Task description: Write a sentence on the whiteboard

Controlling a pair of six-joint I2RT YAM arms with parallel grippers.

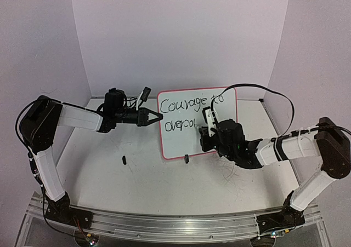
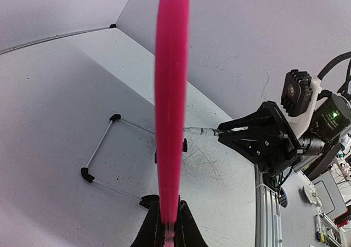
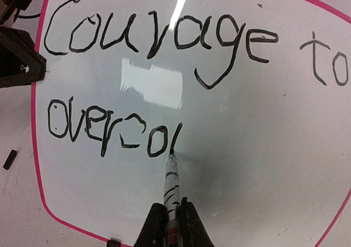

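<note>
The whiteboard (image 1: pixel 181 143), white with a pink frame, stands tilted at the table's middle and reads "Courage to" over "overco" plus one fresh stroke. My left gripper (image 1: pixel 159 116) is shut on the board's left edge; in the left wrist view that pink edge (image 2: pixel 171 93) runs up from between the jaws of the left gripper (image 2: pixel 170 228). My right gripper (image 3: pixel 171 219) is shut on a marker (image 3: pixel 171 181), whose tip touches the whiteboard (image 3: pixel 258 159) at the foot of the last stroke. From above, the right gripper (image 1: pixel 207 128) sits in front of the board's lower right.
A small black cap (image 1: pixel 124 160) lies on the table left of the board, and a black clip foot (image 1: pixel 187 159) sits under its lower edge. A wire stand (image 2: pixel 101 147) props the back. Old pen scribbles (image 1: pixel 230 173) mark the tabletop. White walls enclose three sides.
</note>
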